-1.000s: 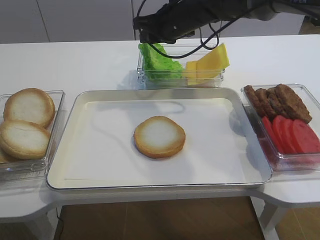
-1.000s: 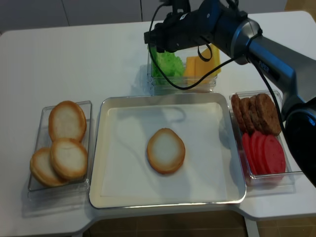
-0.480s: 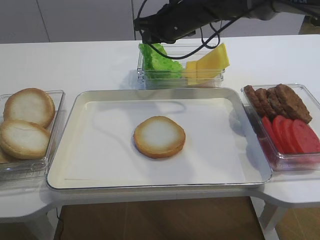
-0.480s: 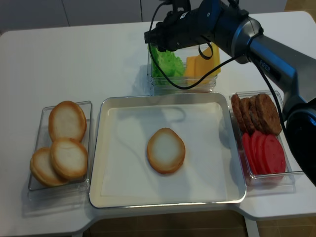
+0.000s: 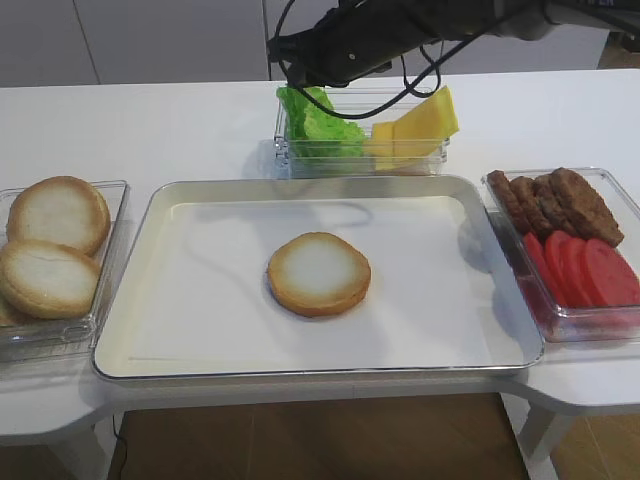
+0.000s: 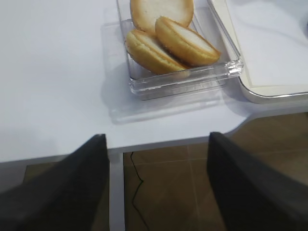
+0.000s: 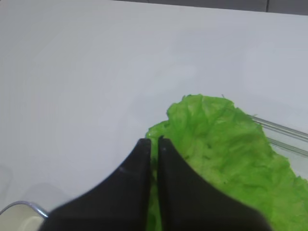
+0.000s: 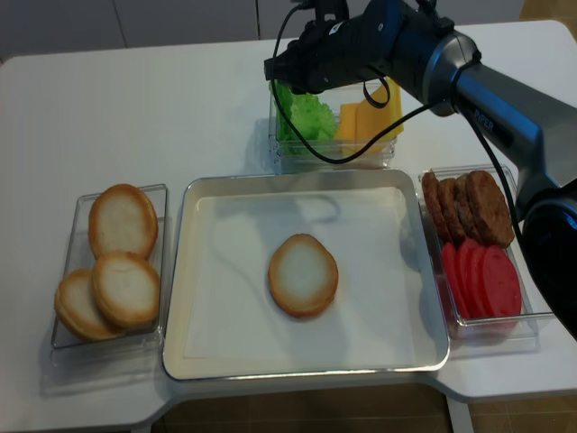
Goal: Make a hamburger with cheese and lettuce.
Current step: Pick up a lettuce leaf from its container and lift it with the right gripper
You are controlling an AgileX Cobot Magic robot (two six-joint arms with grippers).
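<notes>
On the tray (image 5: 180, 300) only a bare hamburger (image 5: 318, 273) bun; right pincer (image 7: 154, 142) clamped on lettuce (image 7: 226, 144), cheese (image 5: 425, 122) untouched, left pincer (image 6: 154, 144) apart.

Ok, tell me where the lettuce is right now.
The lettuce sits in the left half of the clear bin behind the tray, beside the cheese, with the right gripper shut on its edge.

Right arm stretched far across toward the back left, right claw (image 7: 154, 144) fingers pressed nearly together at the tips. Left claw (image 6: 156, 178) held low off the desk's near edge, fingers spread wide.
</notes>
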